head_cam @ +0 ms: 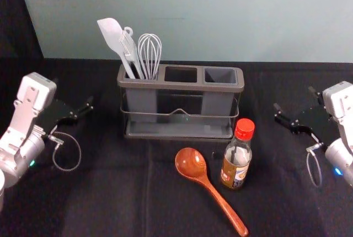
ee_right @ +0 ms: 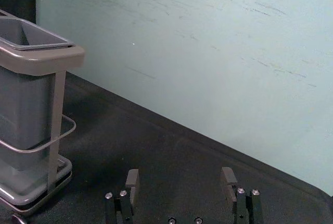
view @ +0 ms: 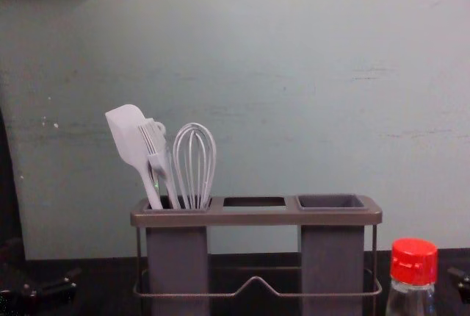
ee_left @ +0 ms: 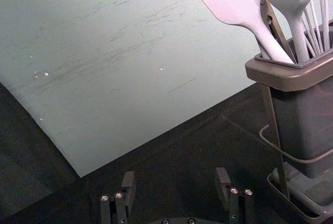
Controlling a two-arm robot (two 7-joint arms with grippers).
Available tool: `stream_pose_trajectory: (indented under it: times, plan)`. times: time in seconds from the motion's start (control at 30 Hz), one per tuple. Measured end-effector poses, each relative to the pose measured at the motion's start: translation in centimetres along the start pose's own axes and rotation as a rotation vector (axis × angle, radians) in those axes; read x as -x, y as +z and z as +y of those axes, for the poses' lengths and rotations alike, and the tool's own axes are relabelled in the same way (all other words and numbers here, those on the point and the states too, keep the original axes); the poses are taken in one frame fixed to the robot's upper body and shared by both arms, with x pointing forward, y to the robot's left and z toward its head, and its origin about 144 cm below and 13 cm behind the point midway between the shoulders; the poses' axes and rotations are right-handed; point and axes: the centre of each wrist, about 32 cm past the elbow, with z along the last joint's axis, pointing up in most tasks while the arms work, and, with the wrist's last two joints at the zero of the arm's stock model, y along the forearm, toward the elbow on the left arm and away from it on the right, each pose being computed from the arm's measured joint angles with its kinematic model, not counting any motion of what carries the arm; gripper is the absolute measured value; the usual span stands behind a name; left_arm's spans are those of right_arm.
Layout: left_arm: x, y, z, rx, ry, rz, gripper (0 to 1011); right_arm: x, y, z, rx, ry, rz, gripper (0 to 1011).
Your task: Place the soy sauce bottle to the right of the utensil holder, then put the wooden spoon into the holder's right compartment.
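Red cap (head_cam: 244, 129) uppermost, the soy sauce bottle (head_cam: 235, 166) stands on the black cloth (head_cam: 298, 209), in front of the right end of the utensil holder (head_cam: 182, 86) and on the robot's side of it. The wooden spoon (head_cam: 192, 163) lies just beside the bottle, its bowl towards the holder and its handle slanting past the bottle's base. The step in hand looks to be fetching the bottle, a job best suited to the right gripper (ee_right: 180, 178). It would do well to come in low from the right, straddle the body below the shoulder, and close squarely, since smooth glass may turn or tip if nudged by one finger. Coming from that side should also spare the spoon. A small, level lift would then carry the bottle to the bare cloth right of the holder, with care for the wire rail (head_cam: 185, 113); it should be let go only once the base sits flat. The right compartment (head_cam: 220, 75) is free for the spoon afterwards. As for pose, the right arm reaches in from its own side, gripper angled forward and inward, well apart from the bottle, fingers spread around nothing. The left gripper (ee_left: 175, 179) idles left of the holder, likewise spread and unloaded.
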Motion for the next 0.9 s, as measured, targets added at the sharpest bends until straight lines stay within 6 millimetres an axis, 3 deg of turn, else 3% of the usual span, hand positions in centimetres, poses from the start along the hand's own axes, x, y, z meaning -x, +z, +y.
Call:
stream_pose_trajectory:
  times: [0.9]
  plan:
    - [0.0, 0.0, 0.0, 0.0, 0.0, 0.0, 1005, 0.0, 0.0, 0.0, 0.0, 0.0, 0.0, 1002]
